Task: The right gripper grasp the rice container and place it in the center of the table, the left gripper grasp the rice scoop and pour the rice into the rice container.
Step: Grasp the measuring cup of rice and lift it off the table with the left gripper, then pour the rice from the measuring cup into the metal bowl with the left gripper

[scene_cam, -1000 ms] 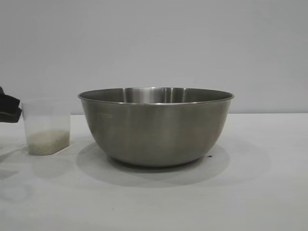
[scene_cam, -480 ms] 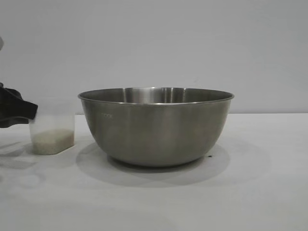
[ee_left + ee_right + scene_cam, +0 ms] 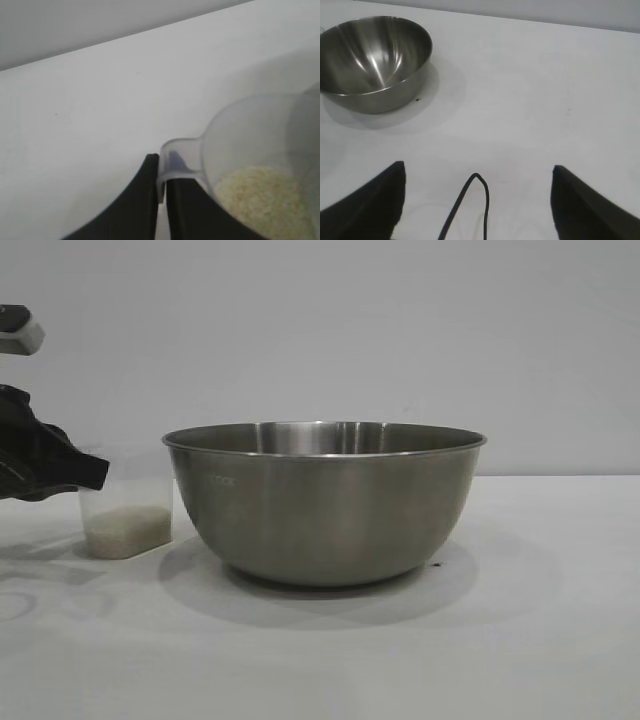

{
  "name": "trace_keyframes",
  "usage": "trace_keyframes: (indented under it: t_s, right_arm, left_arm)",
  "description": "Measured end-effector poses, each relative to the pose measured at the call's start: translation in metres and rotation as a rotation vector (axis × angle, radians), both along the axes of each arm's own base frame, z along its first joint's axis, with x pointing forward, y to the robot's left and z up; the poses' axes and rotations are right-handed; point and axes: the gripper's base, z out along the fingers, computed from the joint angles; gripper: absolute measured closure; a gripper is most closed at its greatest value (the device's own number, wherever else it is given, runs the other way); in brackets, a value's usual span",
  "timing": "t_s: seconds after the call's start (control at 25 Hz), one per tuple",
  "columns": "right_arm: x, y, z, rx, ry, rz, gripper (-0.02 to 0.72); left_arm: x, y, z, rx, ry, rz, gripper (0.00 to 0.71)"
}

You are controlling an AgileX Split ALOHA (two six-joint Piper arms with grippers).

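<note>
The rice container [image 3: 325,502], a large steel bowl, stands on the white table [image 3: 520,640] at its middle; it also shows in the right wrist view [image 3: 372,62], empty. The rice scoop [image 3: 127,515], a frosted plastic cup with rice [image 3: 128,528] in its bottom, is just left of the bowl. My left gripper [image 3: 85,475] is shut on the scoop's side handle [image 3: 177,160]; rice [image 3: 265,200] lies inside the cup. My right gripper [image 3: 477,172] is open and empty, back from the bowl and out of the exterior view.
A thin black cable [image 3: 470,205] loops between the right gripper's fingers. A plain grey wall [image 3: 400,340] stands behind the table. Bare tabletop lies to the right of the bowl and in front of it.
My left gripper has moved right with the scoop, bringing it from apart at the left to close beside the bowl. The bowl has not moved.
</note>
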Motion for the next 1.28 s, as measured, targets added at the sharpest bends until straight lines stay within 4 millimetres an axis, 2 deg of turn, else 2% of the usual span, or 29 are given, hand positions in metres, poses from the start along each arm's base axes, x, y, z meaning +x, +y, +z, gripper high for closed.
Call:
trace_keyframes:
  t_s: [0.2, 0.4, 0.56, 0.72, 1.08, 1.28]
  right_arm:
    - [0.0, 0.0, 0.0, 0.0, 0.0, 0.0, 0.166]
    - [0.0, 0.0, 0.0, 0.0, 0.0, 0.0, 0.166]
    - [0.0, 0.0, 0.0, 0.0, 0.0, 0.0, 0.166]
    - [0.0, 0.0, 0.0, 0.0, 0.0, 0.0, 0.166]
    - [0.0, 0.0, 0.0, 0.0, 0.0, 0.0, 0.166]
    - [0.0, 0.0, 0.0, 0.0, 0.0, 0.0, 0.166]
  left_arm:
    - [0.002, -0.001, 0.012, -0.001, -0.031, -0.008, 0.71]
    - [0.008, -0.004, 0.049, 0.047, -0.18, -0.048, 0.71]
    - [0.016, -0.015, 0.079, 0.146, -0.339, -0.174, 0.71]
    - [0.028, -0.027, 0.098, 0.24, -0.472, -0.288, 0.71]
    - [0.043, -0.048, 0.126, 0.452, -0.721, -0.505, 0.71]
    - [0.04, -0.057, 0.128, 0.599, -0.841, -0.646, 0.71]
